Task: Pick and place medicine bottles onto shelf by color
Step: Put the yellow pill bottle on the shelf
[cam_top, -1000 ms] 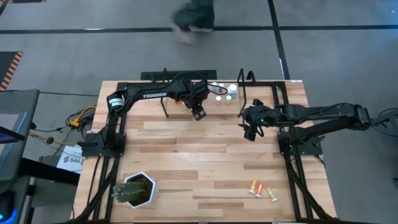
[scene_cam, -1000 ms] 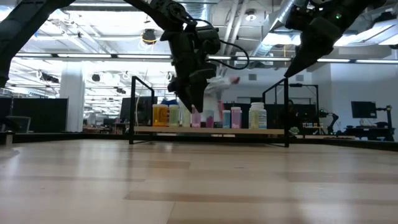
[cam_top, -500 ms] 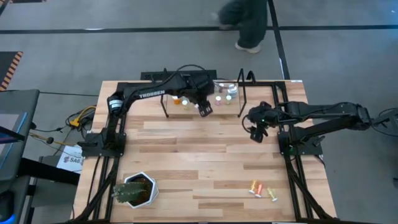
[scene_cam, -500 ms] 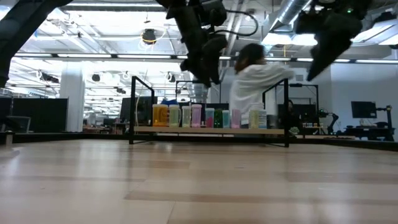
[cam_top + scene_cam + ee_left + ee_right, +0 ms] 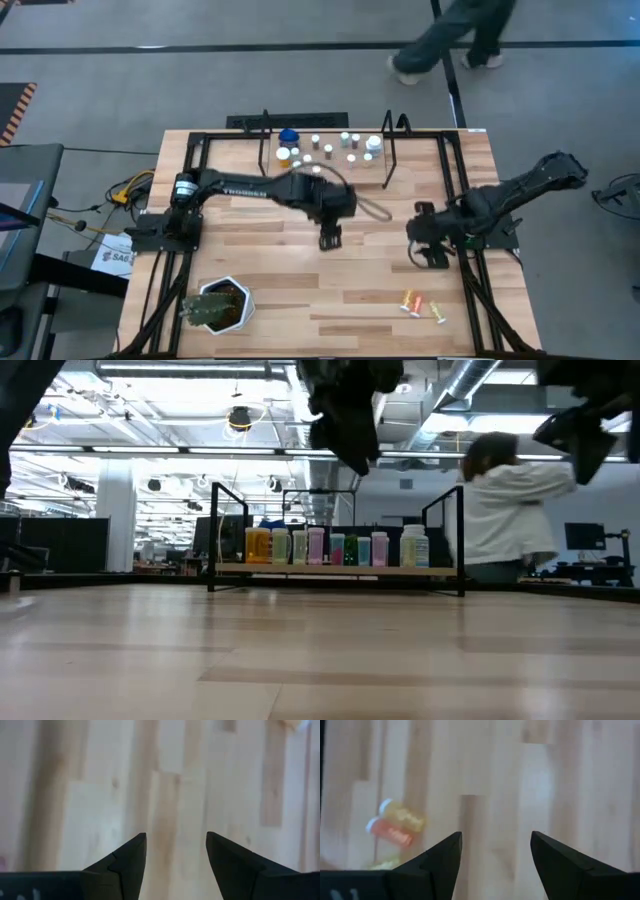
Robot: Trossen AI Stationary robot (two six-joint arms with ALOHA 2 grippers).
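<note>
Plant [image 5: 215, 305] in a white pot: near left corner of the table [image 5: 270, 260]. Three loose bottles [image 5: 423, 304], orange, yellow and yellow-green, lying near the right front edge; blurred in the right wrist view. Right gripper [image 5: 430, 252]: raised over the table's right side, fingers apart, holding nothing. Left gripper [image 5: 328, 239]: mid-table, arm stretched from the left, fingers apart, empty. Shelf [image 5: 335, 569]: far edge, carrying a row of upright bottles [image 5: 335, 548]; labels unreadable. Beyond: grey floor, a person walking past, cut off at the top edge of the high view.
</note>
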